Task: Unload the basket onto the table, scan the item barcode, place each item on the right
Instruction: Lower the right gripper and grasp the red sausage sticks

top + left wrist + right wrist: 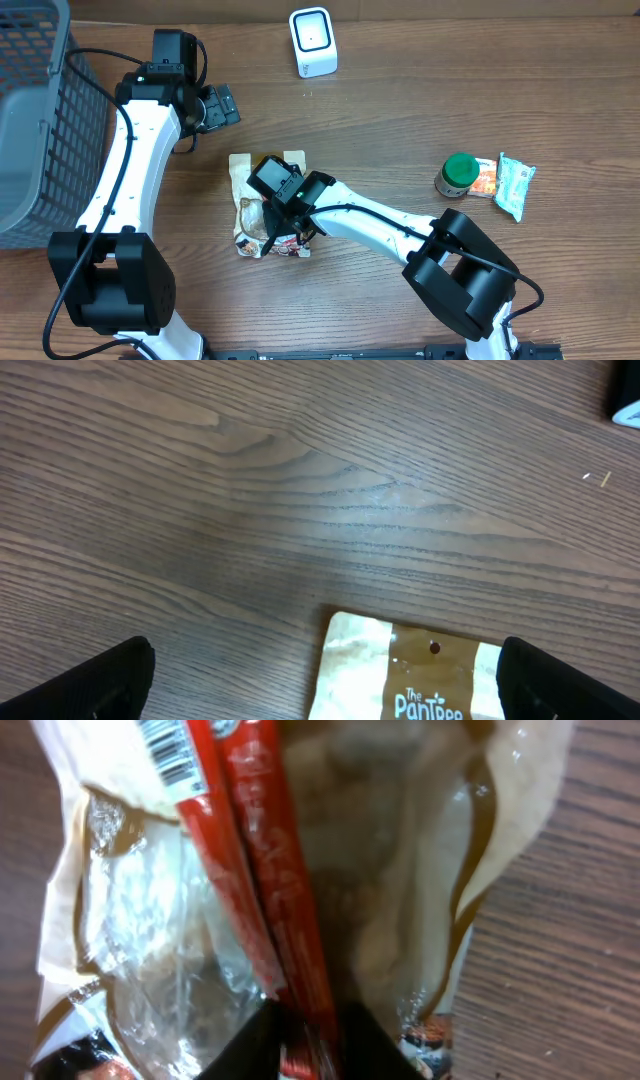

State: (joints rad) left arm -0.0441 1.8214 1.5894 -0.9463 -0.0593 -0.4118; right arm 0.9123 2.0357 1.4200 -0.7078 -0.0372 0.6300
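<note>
The snack bag [245, 200] lies flat in the middle of the tabletop [450, 90], well apart from the white scanner [313, 42] at the far edge; the right pincer [310, 1045] is on it, narrow, nipping the bag at its red strip [255, 850]; a barcode [165, 750] shows on the bag's red strip; the left pincer [222, 104] hangs wide above bare wood, holding nothing.
</note>
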